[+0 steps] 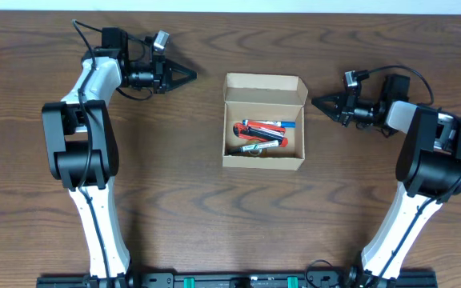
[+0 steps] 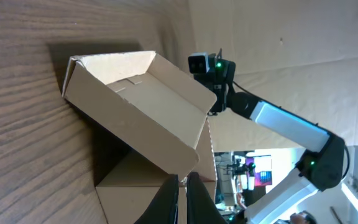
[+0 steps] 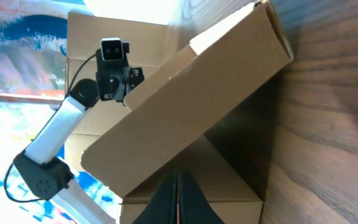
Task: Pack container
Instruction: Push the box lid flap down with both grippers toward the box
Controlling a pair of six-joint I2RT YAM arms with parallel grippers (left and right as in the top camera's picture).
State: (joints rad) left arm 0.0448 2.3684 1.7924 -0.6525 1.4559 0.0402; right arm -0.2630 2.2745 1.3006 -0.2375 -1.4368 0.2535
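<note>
— Where's the container?
— Your cardboard box sits mid-table, lid flap up at twelve o'clock, pens and cutters inside. Left gripper is at its ten, right gripper near three, both pinched shut and empty.
— Next?
— Filling looks done. You'd fold the flap toward six.

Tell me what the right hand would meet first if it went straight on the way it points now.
Probably the cardboard box: the shut right hand points at its near side wall, close to the raised lid flap. Nothing stands between them.
</note>
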